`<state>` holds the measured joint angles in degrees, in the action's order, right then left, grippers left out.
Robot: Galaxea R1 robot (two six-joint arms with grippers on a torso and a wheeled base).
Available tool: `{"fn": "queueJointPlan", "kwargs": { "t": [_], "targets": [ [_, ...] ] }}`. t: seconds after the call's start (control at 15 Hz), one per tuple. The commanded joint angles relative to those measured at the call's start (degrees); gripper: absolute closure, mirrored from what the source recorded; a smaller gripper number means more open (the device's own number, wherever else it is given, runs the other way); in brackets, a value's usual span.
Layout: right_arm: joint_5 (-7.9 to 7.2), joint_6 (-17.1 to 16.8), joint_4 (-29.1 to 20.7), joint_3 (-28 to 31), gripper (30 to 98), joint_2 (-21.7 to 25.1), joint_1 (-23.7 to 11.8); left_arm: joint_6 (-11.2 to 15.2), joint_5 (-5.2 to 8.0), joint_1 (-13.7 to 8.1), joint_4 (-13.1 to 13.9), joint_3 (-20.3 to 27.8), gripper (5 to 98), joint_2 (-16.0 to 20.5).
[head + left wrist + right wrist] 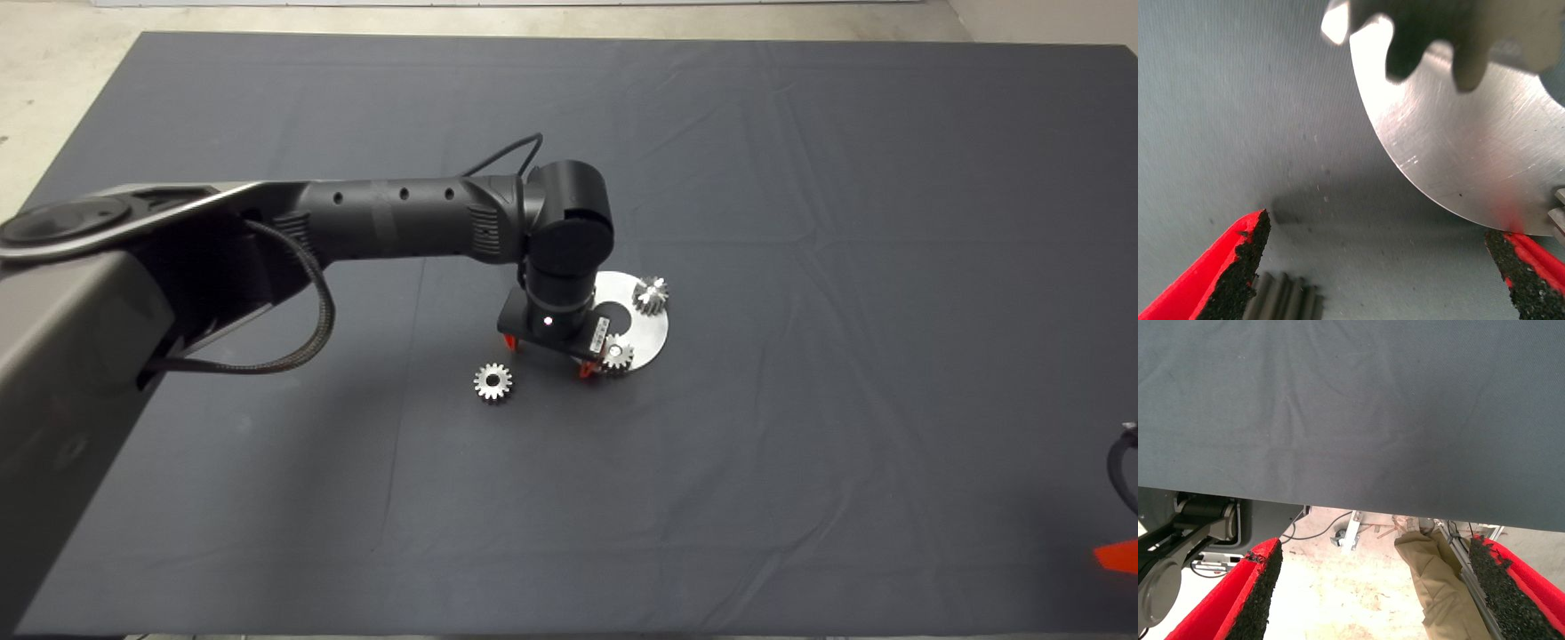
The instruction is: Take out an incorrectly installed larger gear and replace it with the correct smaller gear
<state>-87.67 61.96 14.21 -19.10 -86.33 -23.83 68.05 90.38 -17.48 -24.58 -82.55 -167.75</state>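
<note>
A round silver plate [653, 331] lies mid-mat and carries three steel gears, one at its far edge [651, 294], one at its near edge [617, 356] and one at its left side. A fourth gear [492, 381] lies loose on the mat to the plate's left. I cannot tell which gear is the larger one. My left gripper [547, 356] points down at the plate's left rim, open and empty. In the left wrist view [1385, 267] the plate [1471, 153] and bare mat lie between the fingers. Gear teeth [1281, 297] show beside one pad [1248, 270].
The right gripper [1116, 557] waits at the mat's lower right edge, and its wrist view shows the fingers [1258, 593] open over the mat edge. A person's leg [1438, 587] and equipment on the floor show beyond. The left arm [400, 222] spans the mat's left half.
</note>
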Motion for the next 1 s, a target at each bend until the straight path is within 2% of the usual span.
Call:
{"fn": "queueJointPlan", "kwargs": {
  "t": [0.0, 0.2, 0.4, 0.53, 0.73, 0.93],
  "targets": [
    [-4.08, 0.26, -1.12, 0.49, 54.6, -0.58, -0.60, -0.30, 1.47, -2.30, -6.85, -3.47, 20.5, 3.62],
    [-4.08, 0.70, -1.20, 0.49, 54.6, -2.76, -0.60, -1.55, 1.55, -2.30, -6.89, -2.74, 15.5, 7.51],
    [-4.00, 0.79, -2.61, 0.49, 54.6, -3.67, -0.60, -3.45, 1.69, -2.16, -6.93, -2.68, 9.3, 8.84],
    [-3.64, 0.96, -2.61, 0.49, 54.6, -3.89, -0.60, -6.10, 2.08, -2.12, -6.89, -2.68, 6.9, 9.06],
    [-3.56, 1.40, -2.61, 0.42, 54.6, -5.01, -0.60, -6.61, 1.90, -2.12, -6.80, -2.26, 6.1, 7.70],
    [-3.64, 2.55, -2.61, 0.40, 54.6, -6.64, -0.60, -5.93, 1.82, -3.02, -6.45, -2.13, 6.1, 3.42]
  ]
}}
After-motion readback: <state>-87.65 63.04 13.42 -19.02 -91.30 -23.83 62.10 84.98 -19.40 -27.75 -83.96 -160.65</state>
